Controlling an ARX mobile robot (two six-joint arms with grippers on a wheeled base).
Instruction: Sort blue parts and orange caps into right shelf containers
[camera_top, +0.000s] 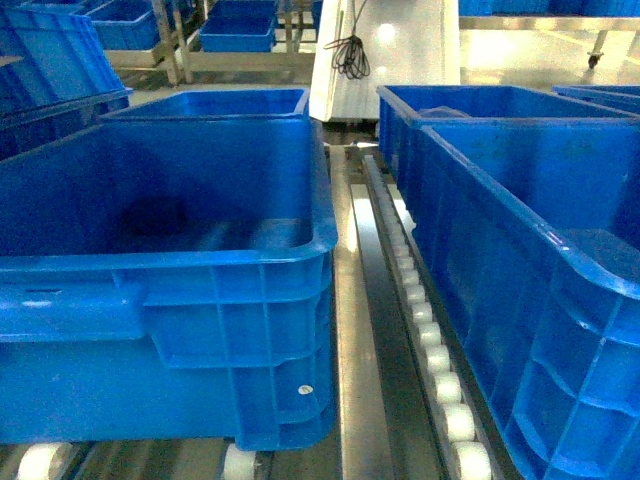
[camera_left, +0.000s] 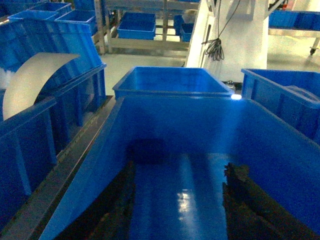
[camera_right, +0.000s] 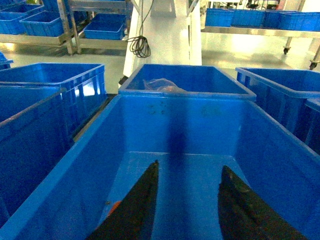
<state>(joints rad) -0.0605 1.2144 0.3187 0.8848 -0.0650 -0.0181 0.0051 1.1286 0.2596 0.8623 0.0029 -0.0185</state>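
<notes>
Far left in the left wrist view: a white curved sheet (camera_left: 35, 80) propped against stacked blue bins.

Next, on the left of the head view: the left crate (camera_top: 160, 300), large and bright blue, sitting on white rollers, floor glossy, with a dark blue part toward its far end. Directly behind it, touching rim to rim, a second crate (camera_top: 210, 103) of the same kind.

Inside the left crate, seen from the left wrist camera: the left gripper (camera_left: 182, 210), its 2 dark fingers (camera_left: 117, 210) spread wide apart, nothing between them, hovering low over the shiny floor. Cannot tell whether touching the floor.

In the middle of the head view: a steel rail with a line of white rollers (camera_top: 430, 350), running between the 2 rows of crates. Beyond it, a white column (camera_top: 385, 50) with a coiled black cable (camera_top: 350, 55) hanging on it.

On the right of the head view: the right crate (camera_top: 540, 300), just beside the rail, and a rear crate (camera_top: 480, 100) butted against its far end. In the rear crate, a crumpled clear plastic bag (camera_right: 162, 86).

Inside the right crate, from the right wrist camera: the right gripper (camera_right: 187, 210), 2 black fingers (camera_right: 245, 210) held well apart, gripping nothing. Just beside the left-hand finger, on the crate floor, a small orange speck (camera_right: 114, 205), too small to identify.
</notes>
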